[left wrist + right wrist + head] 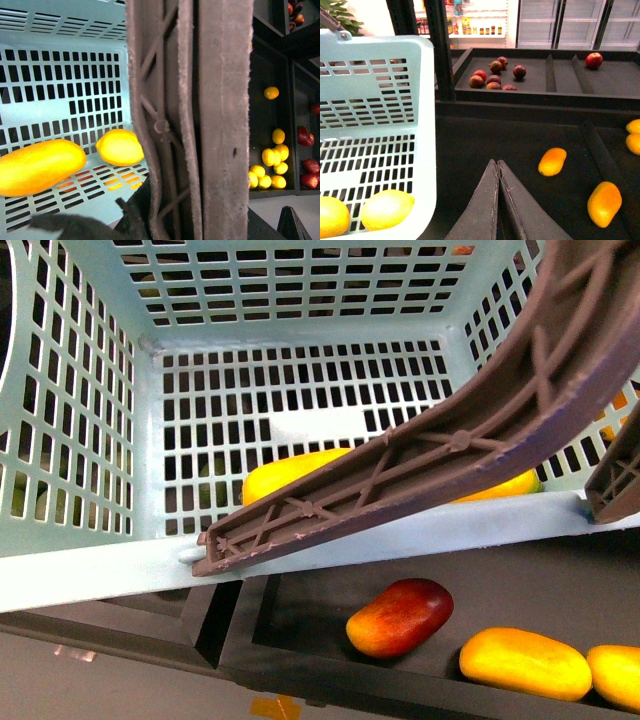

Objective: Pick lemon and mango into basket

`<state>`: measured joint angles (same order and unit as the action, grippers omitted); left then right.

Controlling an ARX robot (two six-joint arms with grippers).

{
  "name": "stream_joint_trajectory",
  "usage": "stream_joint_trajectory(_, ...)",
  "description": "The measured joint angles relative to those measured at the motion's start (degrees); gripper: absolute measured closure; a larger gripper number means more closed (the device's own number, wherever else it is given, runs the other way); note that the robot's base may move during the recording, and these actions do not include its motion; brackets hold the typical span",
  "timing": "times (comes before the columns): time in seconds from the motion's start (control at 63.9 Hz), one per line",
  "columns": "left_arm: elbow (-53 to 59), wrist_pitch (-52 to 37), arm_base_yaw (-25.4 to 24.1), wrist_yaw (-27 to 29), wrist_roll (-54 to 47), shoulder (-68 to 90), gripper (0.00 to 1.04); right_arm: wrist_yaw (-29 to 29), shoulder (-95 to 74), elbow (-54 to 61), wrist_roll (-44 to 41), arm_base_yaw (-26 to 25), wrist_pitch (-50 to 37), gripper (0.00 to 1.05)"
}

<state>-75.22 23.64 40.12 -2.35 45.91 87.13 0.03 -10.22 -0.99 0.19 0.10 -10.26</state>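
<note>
- Inside the slotted teal plastic basket: smooth elongated mango, beside oval lemon.
- My right end effector: fingers pressed together, empty.
- Left end effector: cannot tell.

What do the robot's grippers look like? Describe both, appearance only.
Right gripper: two matte charcoal-black jaws, long flat wedges tapering to points, with faint scuffs. Left gripper: only dark matte jaw parts show, one rough-edged, one a small triangle. No cables or markings visible.
</note>
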Motion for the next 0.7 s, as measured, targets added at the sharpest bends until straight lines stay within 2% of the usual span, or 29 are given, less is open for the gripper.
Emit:
stream_joint_trajectory(0.11, 0.0, 0.0, 0.0, 0.02, -0.02, 0.0, 0.9, 0.09, 7.48, 0.0, -0.02, -0.02, 9.25, 1.03)
stream_joint_trajectory(0.376, 0.0, 0.0, -0.04, 0.0, 0.07, 0.0, 0.9, 0.04, 9.79, 0.0, -0.04, -0.02, 10.16, 1.02)
stream_joint_trajectory(0.704, 0.0, 0.0, -0.04, 0.0, 0.0, 0.0, 0.9, 0.02, 9.81, 0.0, -0.02, -0.02, 10.16, 0.48)
